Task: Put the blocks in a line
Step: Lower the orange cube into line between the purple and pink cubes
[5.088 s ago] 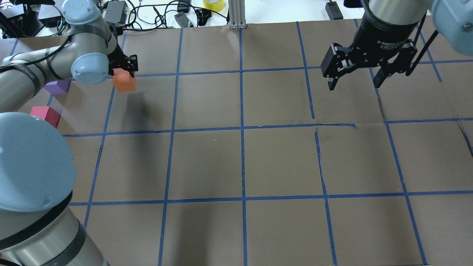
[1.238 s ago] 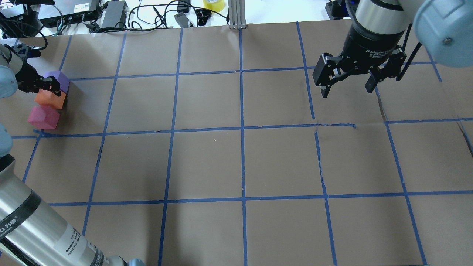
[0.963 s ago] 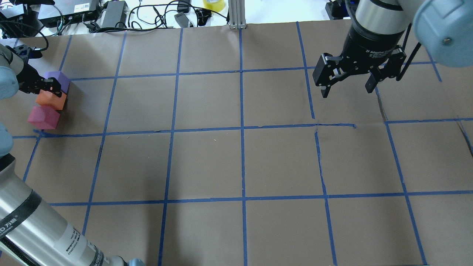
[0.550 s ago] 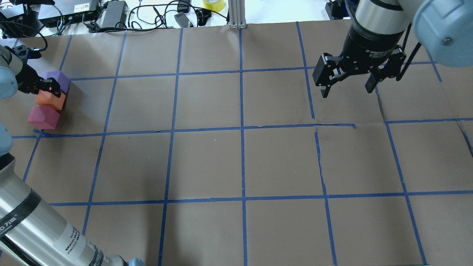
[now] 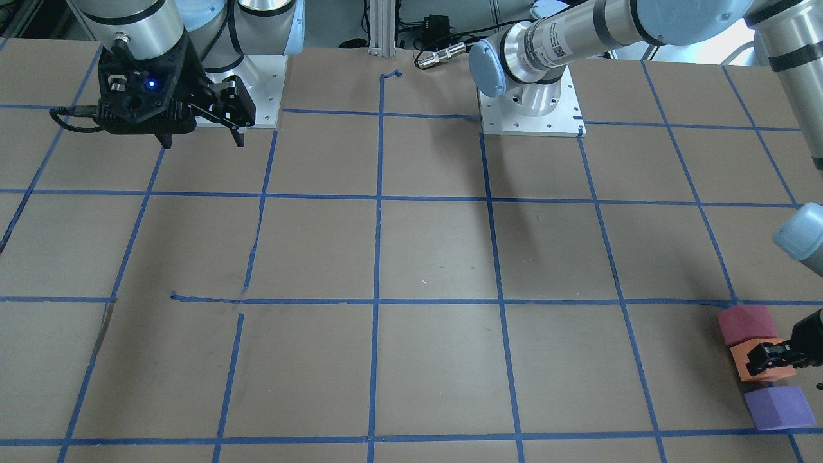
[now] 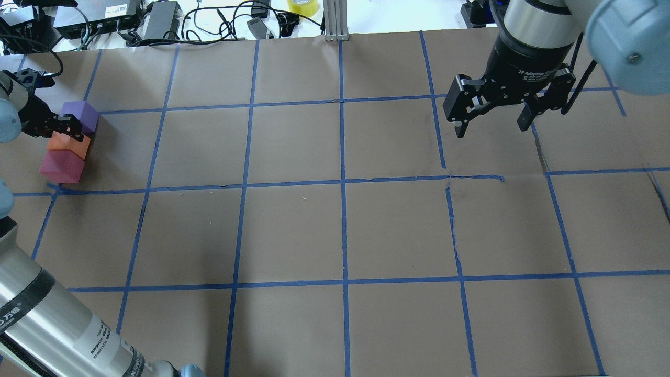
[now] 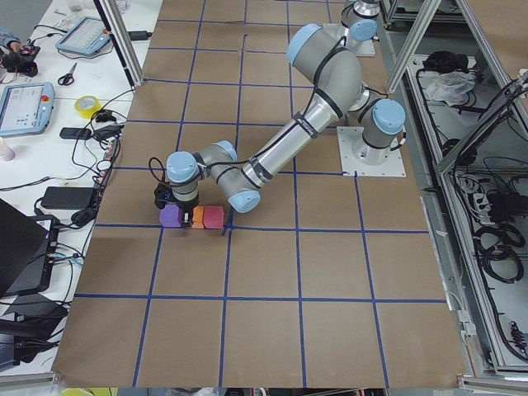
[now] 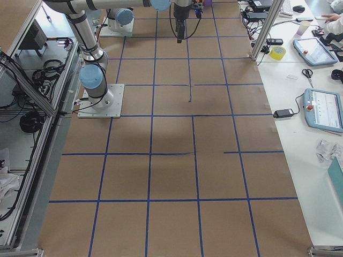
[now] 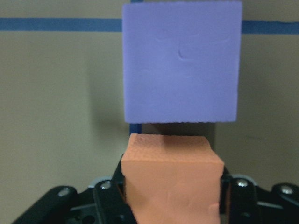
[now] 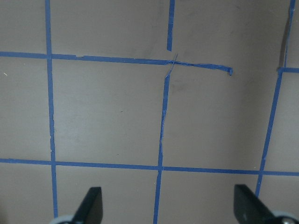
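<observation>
Three blocks stand in a short row at the table's far left: the purple block [image 6: 79, 111], the orange block [image 6: 69, 147] and the pinkish red block [image 6: 58, 167]. My left gripper [image 6: 67, 129] is shut on the orange block, low between the other two. In the left wrist view the orange block [image 9: 170, 179] sits between the fingers [image 9: 110, 198], with the purple block [image 9: 182, 65] just ahead across a narrow gap. In the front-facing view the orange block [image 5: 742, 368] touches the red block [image 5: 746, 323]. My right gripper [image 6: 492, 130] is open and empty, hovering at the far right.
Brown paper with a blue tape grid [image 6: 343, 180] covers the table. Cables, power bricks and a tape roll [image 6: 302, 6] lie beyond the far edge. The blocks sit close to the table's left edge.
My left gripper carried the orange block left and set it between the purple and red blocks. In the last second it shifted slightly toward the red block. The right arm barely moved.
</observation>
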Motion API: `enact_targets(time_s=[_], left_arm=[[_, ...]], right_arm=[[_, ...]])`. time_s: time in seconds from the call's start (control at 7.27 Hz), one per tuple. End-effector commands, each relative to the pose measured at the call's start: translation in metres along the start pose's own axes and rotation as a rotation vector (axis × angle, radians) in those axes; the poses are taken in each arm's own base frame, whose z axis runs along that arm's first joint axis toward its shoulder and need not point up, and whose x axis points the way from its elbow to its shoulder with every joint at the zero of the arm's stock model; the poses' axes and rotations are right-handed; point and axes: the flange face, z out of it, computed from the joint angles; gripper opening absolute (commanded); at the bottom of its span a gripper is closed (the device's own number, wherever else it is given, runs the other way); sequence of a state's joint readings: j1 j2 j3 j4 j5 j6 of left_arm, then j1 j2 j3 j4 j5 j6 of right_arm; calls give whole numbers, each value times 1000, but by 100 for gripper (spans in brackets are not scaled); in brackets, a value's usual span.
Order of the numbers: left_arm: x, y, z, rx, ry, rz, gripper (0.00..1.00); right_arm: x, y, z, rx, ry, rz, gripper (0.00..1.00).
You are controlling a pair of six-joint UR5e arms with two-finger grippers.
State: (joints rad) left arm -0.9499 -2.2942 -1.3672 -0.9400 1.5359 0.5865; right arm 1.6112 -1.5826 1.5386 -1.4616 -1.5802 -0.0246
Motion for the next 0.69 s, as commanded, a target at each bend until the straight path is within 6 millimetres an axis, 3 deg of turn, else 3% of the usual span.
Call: enact_targets(time_s=[0.0, 0.28, 0.41, 0.55], left_arm=[[0, 0, 1, 0, 1, -1, 4], [-1, 0, 3, -2, 1, -1, 5], [-1, 0, 6, -6, 3, -7, 31], [0, 0, 6, -7, 5, -7, 66]], right_arm=[[0, 0, 0, 1, 1, 1, 100], [0, 0, 0, 1, 1, 1, 100], [0, 1, -1, 2, 1, 1, 100], [1, 1, -1, 2, 3, 1, 100]])
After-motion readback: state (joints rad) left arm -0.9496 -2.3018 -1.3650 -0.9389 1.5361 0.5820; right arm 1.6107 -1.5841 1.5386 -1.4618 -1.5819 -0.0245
